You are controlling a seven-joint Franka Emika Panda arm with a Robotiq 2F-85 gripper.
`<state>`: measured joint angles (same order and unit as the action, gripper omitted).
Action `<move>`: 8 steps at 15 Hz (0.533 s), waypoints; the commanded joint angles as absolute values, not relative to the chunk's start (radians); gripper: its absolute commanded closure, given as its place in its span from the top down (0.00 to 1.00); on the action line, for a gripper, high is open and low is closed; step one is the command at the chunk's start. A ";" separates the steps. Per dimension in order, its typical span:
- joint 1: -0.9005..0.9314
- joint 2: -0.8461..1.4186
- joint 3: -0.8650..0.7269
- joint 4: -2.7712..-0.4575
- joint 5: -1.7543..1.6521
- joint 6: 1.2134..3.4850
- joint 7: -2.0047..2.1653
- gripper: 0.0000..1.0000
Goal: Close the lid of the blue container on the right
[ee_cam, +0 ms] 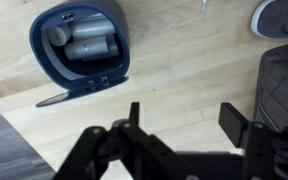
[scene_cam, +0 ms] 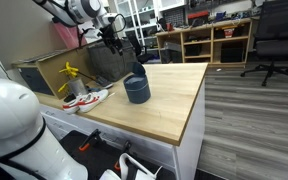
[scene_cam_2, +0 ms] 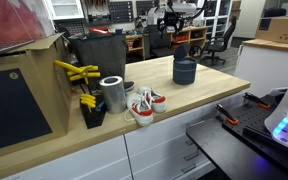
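Note:
The blue container [scene_cam: 136, 92] stands on the wooden table in both exterior views [scene_cam_2: 184, 73]. Its lid [scene_cam: 139, 70] is hinged up and open. In the wrist view I look down into the container [ee_cam: 54, 60], which holds several grey cylinders [ee_cam: 84, 42]. There the lid [ee_cam: 79, 96] hangs at the container's near edge. My gripper [ee_cam: 184, 120] is open and empty. It hovers above the bare table, apart from the container. In an exterior view the gripper [scene_cam: 112, 40] is high, behind and to the left of the container.
A pair of white and red shoes [scene_cam_2: 144, 105] lies near a silver can [scene_cam_2: 112, 92] and yellow tools [scene_cam_2: 79, 72]. A big dark grey bin [scene_cam_2: 99, 50] stands behind them. One shoe [ee_cam: 280, 15] and the bin [ee_cam: 284, 85] show in the wrist view.

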<state>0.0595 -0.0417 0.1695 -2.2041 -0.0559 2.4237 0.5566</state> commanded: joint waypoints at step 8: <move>0.069 0.017 0.103 -2.186 -0.178 2.536 0.556 0.01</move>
